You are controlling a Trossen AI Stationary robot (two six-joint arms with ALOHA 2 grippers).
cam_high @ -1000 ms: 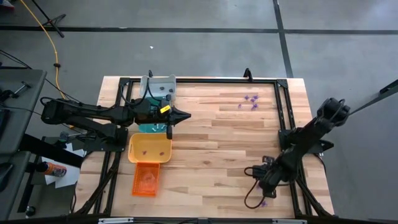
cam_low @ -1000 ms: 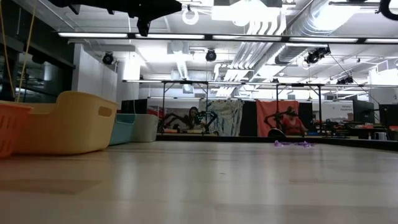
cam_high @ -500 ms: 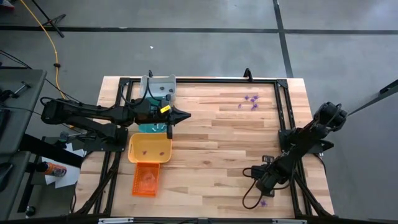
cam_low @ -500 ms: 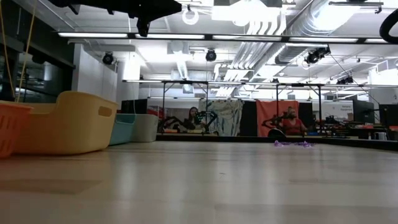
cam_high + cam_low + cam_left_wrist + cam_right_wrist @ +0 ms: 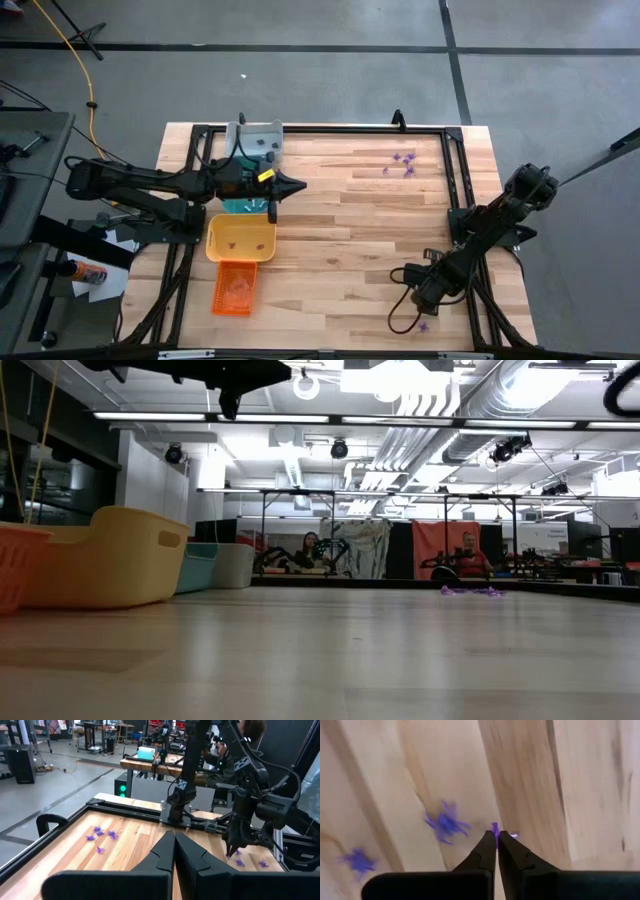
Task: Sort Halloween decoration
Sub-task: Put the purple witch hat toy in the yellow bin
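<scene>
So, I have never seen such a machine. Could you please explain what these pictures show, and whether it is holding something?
It is a robot with two dark arms at a wooden table, each ending in a two-finger gripper. One camera looks down from above, one sits at table height, and one rides on each wrist.

The left gripper hangs shut above the trays: grey, teal, yellow and orange.

The right gripper is down at the table's near right corner, shut on a purple trinket pinched at its tips. Three more purple trinkets lie beside it, and a cluster of them lies at the far right side of the table.
</scene>
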